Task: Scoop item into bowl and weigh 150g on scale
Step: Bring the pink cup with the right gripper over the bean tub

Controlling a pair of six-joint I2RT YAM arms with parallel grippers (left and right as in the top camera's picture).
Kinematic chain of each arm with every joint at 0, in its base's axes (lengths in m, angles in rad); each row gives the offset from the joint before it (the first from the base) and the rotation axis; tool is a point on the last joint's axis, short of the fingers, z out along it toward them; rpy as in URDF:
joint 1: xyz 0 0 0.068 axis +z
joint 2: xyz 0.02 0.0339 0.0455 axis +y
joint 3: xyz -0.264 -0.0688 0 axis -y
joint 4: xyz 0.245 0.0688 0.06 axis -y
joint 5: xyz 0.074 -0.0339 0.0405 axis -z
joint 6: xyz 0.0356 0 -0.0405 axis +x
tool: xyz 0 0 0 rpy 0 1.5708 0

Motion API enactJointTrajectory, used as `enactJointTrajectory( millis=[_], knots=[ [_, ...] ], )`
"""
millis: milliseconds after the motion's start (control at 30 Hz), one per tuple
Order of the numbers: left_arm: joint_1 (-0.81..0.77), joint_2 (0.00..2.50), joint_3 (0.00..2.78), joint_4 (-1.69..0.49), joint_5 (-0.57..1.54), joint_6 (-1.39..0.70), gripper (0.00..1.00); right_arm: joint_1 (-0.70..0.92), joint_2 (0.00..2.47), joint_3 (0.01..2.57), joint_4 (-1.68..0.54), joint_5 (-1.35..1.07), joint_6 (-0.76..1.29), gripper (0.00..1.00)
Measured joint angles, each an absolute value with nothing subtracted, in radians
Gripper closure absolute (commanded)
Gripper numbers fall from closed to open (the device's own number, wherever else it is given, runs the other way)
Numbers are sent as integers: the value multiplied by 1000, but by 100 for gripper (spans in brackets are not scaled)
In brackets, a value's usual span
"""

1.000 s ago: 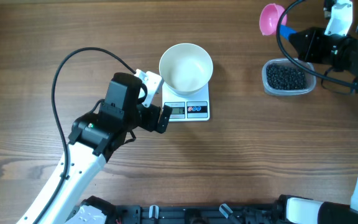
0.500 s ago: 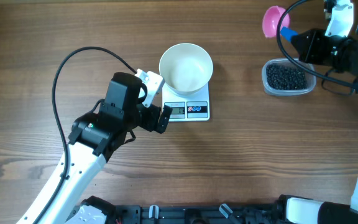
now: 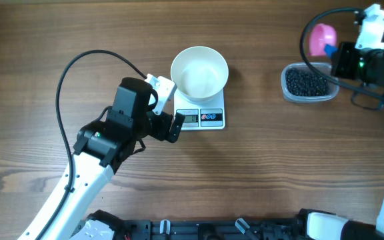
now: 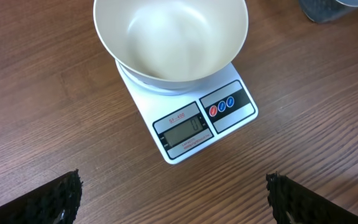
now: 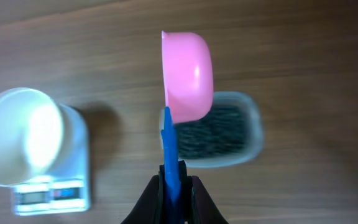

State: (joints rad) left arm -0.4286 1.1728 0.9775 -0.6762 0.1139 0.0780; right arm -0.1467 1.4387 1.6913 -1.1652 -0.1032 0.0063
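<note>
An empty white bowl [image 3: 199, 71] [image 4: 166, 37] [image 5: 20, 137] stands on the white scale [image 3: 202, 118] [image 4: 191, 127] [image 5: 51, 196] at the table's middle. The item, black pellets [image 3: 305, 83] [image 5: 210, 130], fills a clear tub at the right. My right gripper [image 3: 337, 55] [image 5: 174, 183] is shut on the blue handle of a pink scoop [image 3: 321, 39] [image 5: 188, 74], which hangs turned on its edge above the tub's far side. My left gripper [image 3: 171, 107] [image 4: 176, 202] stands open just left of the scale's display, holding nothing.
The clear tub [image 3: 287, 90] sits about a hand's width right of the scale. A black cable [image 3: 79, 63] loops over the table behind the left arm. Bare wood lies in front of the scale and between scale and tub.
My right gripper has carried the pink scoop to the right and nearer, over the tub's far edge. The left arm, bowl and scale have stayed put.
</note>
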Motion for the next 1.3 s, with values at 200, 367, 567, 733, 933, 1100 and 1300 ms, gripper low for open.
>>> enactJointTrajectory(
  millis=[200, 367, 567, 733, 933, 1100, 1300],
  knots=[
    [-429, 1173, 978, -676, 114, 78, 0, -147, 1425, 1691, -1219, -2, -104, 96],
    [-429, 1173, 978, -676, 114, 78, 0, -147, 1436, 1691, -1235, 27, -132, 96],
    [-429, 1173, 978, -676, 114, 78, 0, -147, 1443, 1691, -1235, 35, -136, 96],
    [-429, 1173, 978, -676, 114, 78, 0, -147, 1443, 1691, -1234, 35, -104, 96],
    [-429, 1173, 978, -677, 114, 78, 0, -147, 1443, 1691, -1178, 31, -103, 96],
    [-429, 1173, 978, -676, 114, 78, 0, -147, 1443, 1691, -1065, -37, -118, 96],
    [-429, 1173, 978, -676, 114, 78, 0, -147, 1443, 1691, -1033, -84, -125, 96]
  ],
)
